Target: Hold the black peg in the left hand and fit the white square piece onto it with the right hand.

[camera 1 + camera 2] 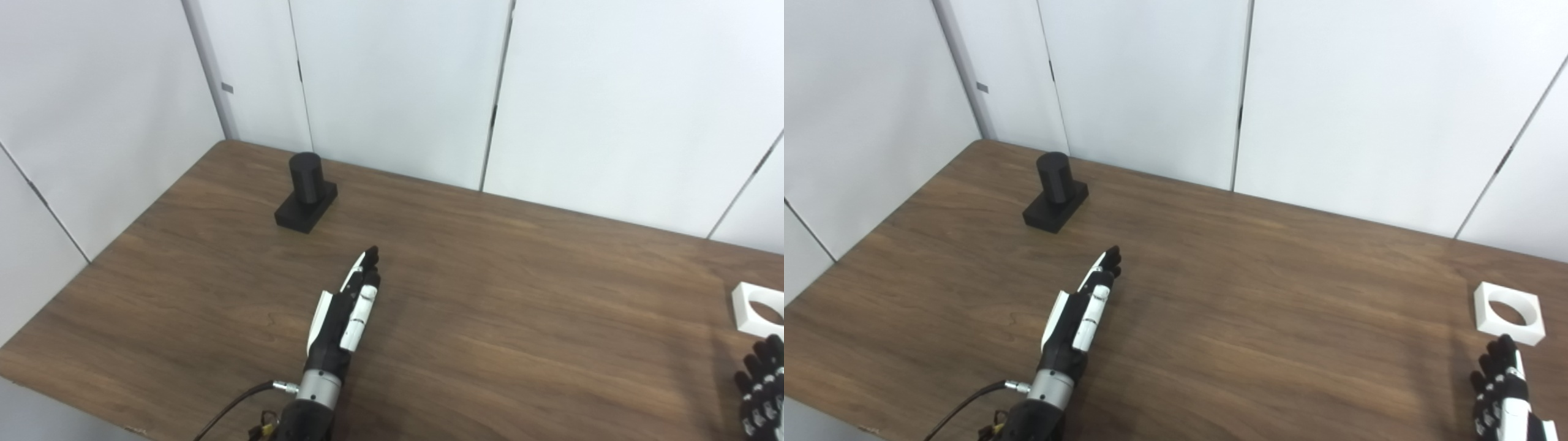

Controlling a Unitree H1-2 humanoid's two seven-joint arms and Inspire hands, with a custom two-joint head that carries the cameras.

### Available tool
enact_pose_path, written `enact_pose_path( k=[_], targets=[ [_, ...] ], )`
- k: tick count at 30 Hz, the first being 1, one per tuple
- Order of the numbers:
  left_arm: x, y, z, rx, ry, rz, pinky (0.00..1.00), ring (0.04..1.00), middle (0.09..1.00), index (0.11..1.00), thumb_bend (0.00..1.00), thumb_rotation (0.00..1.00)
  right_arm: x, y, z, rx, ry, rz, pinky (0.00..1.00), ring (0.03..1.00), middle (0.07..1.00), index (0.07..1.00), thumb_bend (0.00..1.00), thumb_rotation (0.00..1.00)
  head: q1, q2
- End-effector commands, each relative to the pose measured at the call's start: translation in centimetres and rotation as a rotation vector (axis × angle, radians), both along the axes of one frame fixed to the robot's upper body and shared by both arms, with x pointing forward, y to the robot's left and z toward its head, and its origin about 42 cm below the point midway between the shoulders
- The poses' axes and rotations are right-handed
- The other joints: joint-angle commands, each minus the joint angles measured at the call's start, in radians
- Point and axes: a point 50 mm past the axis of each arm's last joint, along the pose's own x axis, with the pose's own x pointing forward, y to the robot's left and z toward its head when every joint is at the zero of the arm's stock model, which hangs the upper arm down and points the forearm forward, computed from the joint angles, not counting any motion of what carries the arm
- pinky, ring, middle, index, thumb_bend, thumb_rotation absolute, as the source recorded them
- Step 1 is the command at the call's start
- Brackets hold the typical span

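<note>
In the left eye view we see our left hand (346,309) stretched flat over the table (520,318), fingers straight and close together, holding nothing, with the peg (305,191) upright on its base well ahead of the fingertips and a little to their left; our right hand (761,392) is cut by the picture's edge. In the right eye view our right hand (1500,389) is extended with fingers slightly spread and empty, and the white piece (1509,313) lies flat just beyond its fingertips, apart from them.
</note>
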Motion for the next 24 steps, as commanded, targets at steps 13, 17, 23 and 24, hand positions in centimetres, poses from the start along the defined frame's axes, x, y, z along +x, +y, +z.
enact_pose_path(
  k=[13, 17, 23, 24],
  targets=[
    [-0.9, -0.4, 0.3, 0.053, -0.032, 0.049, 0.92, 0.945, 0.964, 0.96, 0.46, 0.83, -0.6, -0.4, -0.2, 0.007, -0.012, -0.012, 1.0, 1.0, 1.0, 1.0, 0.54, 1.0, -0.065, -0.006],
    [-1.2, 0.0, 1.9, 0.116, -0.061, 0.066, 0.94, 0.955, 0.959, 0.965, 0.45, 0.69, -0.8, -0.3, -0.2, 0.013, -0.009, -0.026, 1.0, 1.0, 0.995, 1.0, 0.49, 1.0, -0.08, -0.003],
    [-0.5, 1.4, 5.8, 0.163, -0.132, 0.087, 0.88, 0.912, 0.928, 0.941, 0.5, 0.49, -1.2, -0.2, -0.3, -0.015, 0.003, -0.035, 1.0, 1.0, 1.0, 1.0, 0.48, 1.0, -0.084, 0.002],
    [-0.3, 1.8, 6.5, 0.18, -0.145, 0.098, 0.89, 0.921, 0.93, 0.946, 0.51, 0.44, -1.3, -0.2, -0.3, -0.016, 0.003, -0.036, 1.0, 1.0, 1.0, 1.0, 0.49, 1.0, -0.084, 0.003]
  ],
)
